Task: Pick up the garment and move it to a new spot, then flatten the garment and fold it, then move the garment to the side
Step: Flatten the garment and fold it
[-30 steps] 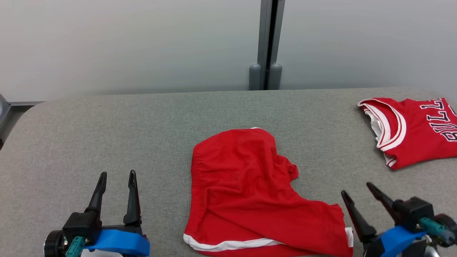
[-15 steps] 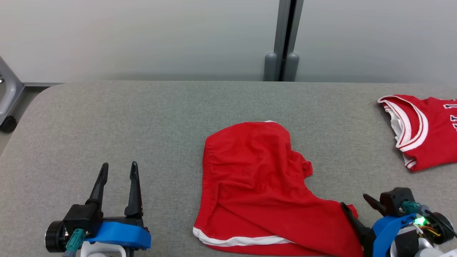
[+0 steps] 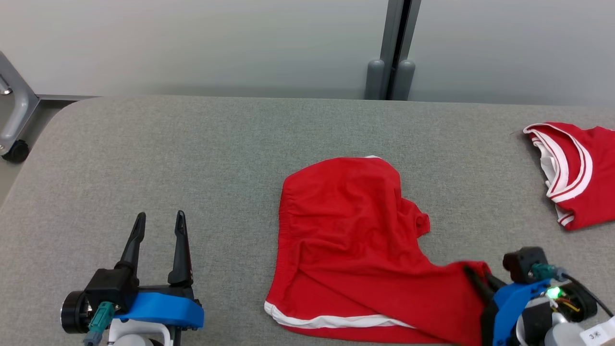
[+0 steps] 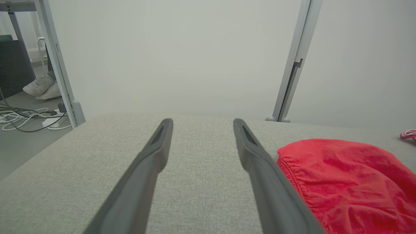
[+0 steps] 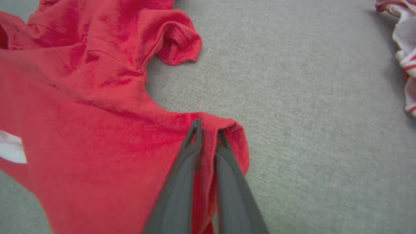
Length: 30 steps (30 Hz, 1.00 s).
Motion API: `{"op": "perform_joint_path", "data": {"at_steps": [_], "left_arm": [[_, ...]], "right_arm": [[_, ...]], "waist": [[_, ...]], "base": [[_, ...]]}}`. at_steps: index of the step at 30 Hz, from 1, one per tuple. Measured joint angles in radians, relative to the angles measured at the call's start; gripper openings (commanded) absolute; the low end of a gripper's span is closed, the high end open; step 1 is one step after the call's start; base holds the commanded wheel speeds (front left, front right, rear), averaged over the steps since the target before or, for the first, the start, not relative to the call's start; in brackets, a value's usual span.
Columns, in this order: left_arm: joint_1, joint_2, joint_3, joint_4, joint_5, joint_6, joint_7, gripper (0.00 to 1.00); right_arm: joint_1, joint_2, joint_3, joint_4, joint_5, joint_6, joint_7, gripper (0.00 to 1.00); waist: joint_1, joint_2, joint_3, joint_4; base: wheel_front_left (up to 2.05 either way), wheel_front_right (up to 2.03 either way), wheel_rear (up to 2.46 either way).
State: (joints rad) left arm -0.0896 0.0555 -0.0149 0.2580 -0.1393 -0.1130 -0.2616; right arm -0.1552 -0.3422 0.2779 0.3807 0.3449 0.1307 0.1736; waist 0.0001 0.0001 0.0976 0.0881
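**Head view.** The garment (image 3: 350, 240), a pair of red knit shorts with a gathered waistband and white trim along the near hem, lies rumpled in the middle of the table (image 3: 192, 144). The table is covered in grey woven cloth and has rounded corners. The left gripper (image 3: 160, 215) rests at the lower left, well apart from the shorts, its 2 tapered dark fingers spread wide with nothing between them. The right gripper (image 3: 478, 275) sits at the shorts' near right corner, its fingers drawn close together in the cloth. A white tag (image 3: 596, 334) by that wrist carries writing too small to read. A red jersey (image 3: 581, 178) with a white-striped neckline lies at the far right.

**Left wrist view.** The left gripper (image 4: 201, 122) shows 2 matte grey fingers held wide apart above bare table (image 4: 97, 182). The garment (image 4: 344, 182) lies just right of them, its puckered elastic edge facing the fingers. White shoes (image 4: 42, 86) and loose cables (image 4: 19, 117) are on the floor.

**Right wrist view.** The right gripper (image 5: 209, 130) pinches a raised fold at the garment's (image 5: 97, 130) corner, red cloth squeezed between its 2 fingers. The jersey's (image 5: 403, 48) striped edge shows at the upper right.
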Motion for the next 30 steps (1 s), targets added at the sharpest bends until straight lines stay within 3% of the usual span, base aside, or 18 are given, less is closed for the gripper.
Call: {"op": "perform_joint_path", "data": {"at_steps": [11, 21, 23, 24, 30], "left_arm": [[-0.012, -0.003, -0.003, 0.005, 0.0, -0.002, 0.0, 1.0], [-0.035, -0.004, -0.021, 0.017, -0.002, -0.006, 0.0, 1.0], [-0.036, -0.004, -0.021, 0.018, -0.002, -0.007, 0.0, 1.0], [-0.036, -0.004, -0.021, 0.019, -0.002, -0.007, 0.0, 1.0], [-0.034, -0.004, -0.01, 0.019, 0.0, -0.007, 0.0, 1.0]], "right_arm": [[-0.143, 0.008, -0.03, 0.1, 0.021, 0.0, -0.078, 0.0], [-0.34, 0.049, -0.042, 0.387, 0.071, 0.0, -0.134, 0.0], [-0.362, 0.061, -0.029, 0.429, 0.071, 0.0, -0.164, 0.87], [-0.373, 0.068, -0.024, 0.447, 0.072, 0.0, -0.181, 1.0], [-0.398, 0.067, -0.003, 0.494, 0.086, 0.0, -0.312, 1.0]], "waist": [[0.0, 0.0, 0.005, 0.007], [-0.0001, 0.0, 0.028, 0.03], [0.0, 0.0, 0.03, 0.031], [-0.0001, 0.0, 0.03, 0.031], [0.0, 0.0, 0.015, 0.008]], "base": [[0.0, 0.0, 0.0], [0.0, 0.0, 0.0], [0.0, 0.0, 0.0], [0.0, 0.0, 0.0], [0.0, 0.0, 0.0]]}}
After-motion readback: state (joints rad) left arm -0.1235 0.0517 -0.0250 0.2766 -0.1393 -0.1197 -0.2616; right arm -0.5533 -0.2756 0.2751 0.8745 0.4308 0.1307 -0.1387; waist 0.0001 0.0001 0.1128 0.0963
